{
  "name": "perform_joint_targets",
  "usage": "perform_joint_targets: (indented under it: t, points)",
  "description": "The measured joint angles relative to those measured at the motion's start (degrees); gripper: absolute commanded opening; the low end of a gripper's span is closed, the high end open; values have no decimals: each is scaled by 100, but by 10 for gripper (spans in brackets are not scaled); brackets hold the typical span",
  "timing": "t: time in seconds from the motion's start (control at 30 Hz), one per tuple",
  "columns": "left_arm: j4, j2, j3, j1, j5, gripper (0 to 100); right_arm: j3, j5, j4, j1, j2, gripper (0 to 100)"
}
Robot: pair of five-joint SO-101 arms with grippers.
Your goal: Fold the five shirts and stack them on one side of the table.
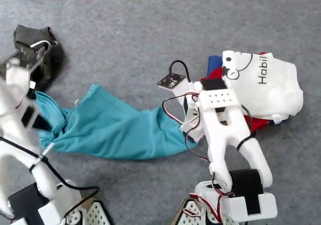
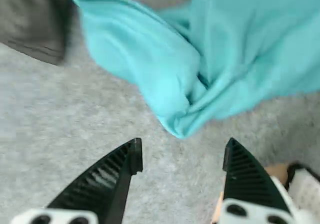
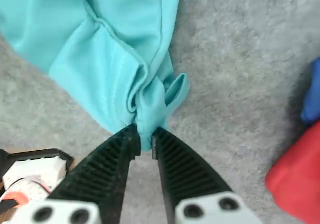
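Observation:
A teal shirt (image 1: pixel 110 127) lies crumpled across the middle of the grey table (image 1: pixel 125 34). My right gripper (image 3: pixel 144 136) is shut on a bunched corner of the teal shirt (image 3: pixel 120 54), at its end nearest the stack. My left gripper (image 2: pixel 180 151) stands open just short of the teal shirt's (image 2: pixel 210 59) other end, nothing between its fingers. A white shirt (image 1: pixel 263 82) lies on top of red (image 1: pixel 213 74) and blue (image 1: pixel 214 62) shirts at the right. A dark shirt (image 1: pixel 40 49) sits at the far left.
The right arm's white body (image 1: pixel 225 130) lies over the stack's near edge, with loose wires (image 1: pixel 178 107) around it. A small circuit board (image 1: pixel 170 80) sits beside the stack. Both arm bases stand at the front edge.

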Motion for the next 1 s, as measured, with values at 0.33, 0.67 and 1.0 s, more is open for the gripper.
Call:
perform_joint_targets:
  t: [0.33, 0.67, 1.0]
  points:
    - [-1758, 510, 325, 3481, 4571, 275, 9, -985, -448, 651, 0, 15]
    - [-3112, 2743, -211, 4844, 6013, 278, 9, -1248, -448, 651, 0, 15]
    - [-1714, 4589, -2541, 5301, 6453, 278, 9, -1248, -448, 923, 0, 15]
